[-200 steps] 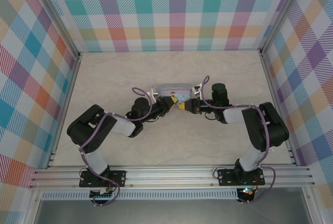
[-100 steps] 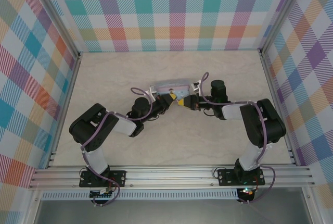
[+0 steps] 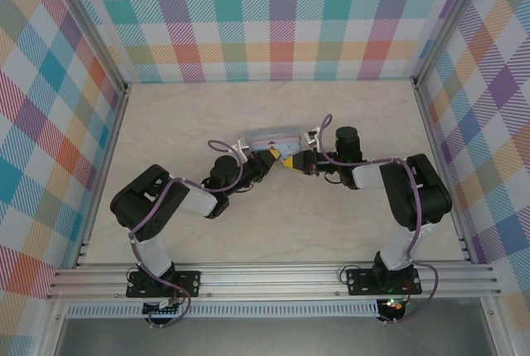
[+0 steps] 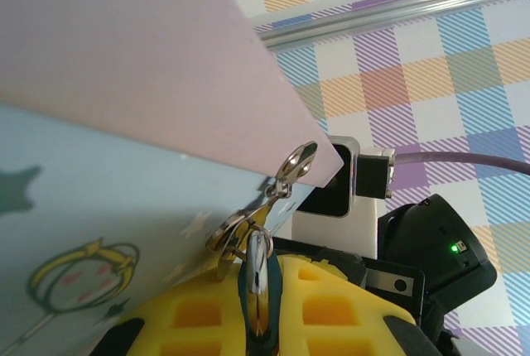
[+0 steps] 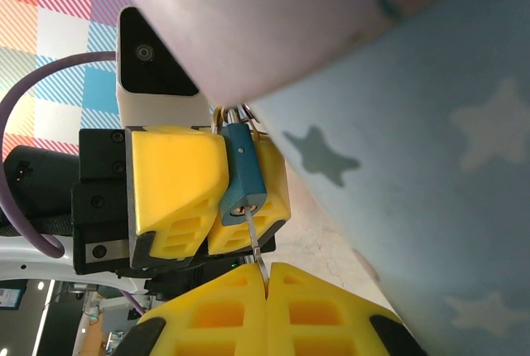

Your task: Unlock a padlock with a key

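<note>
The small blue padlock hangs by its thin shackle from the metal hasp of a pale-blue cartoon tin. My left gripper is shut on the padlock's body, with its yellow fingers on either side. The key is a thin metal sliver pinched in my shut right gripper. Its tip sits at the keyhole in the padlock's bottom face. In the top view, my left gripper and right gripper meet tip to tip just in front of the tin.
The tin's star-printed side runs close beside my right fingers. Aluminium rails and plaid walls enclose the marble-patterned table. Purple cables loop off both wrists.
The right arm has barely moved, its fingertips still next to the left gripper. The left gripper has barely moved and still holds the padlock.
</note>
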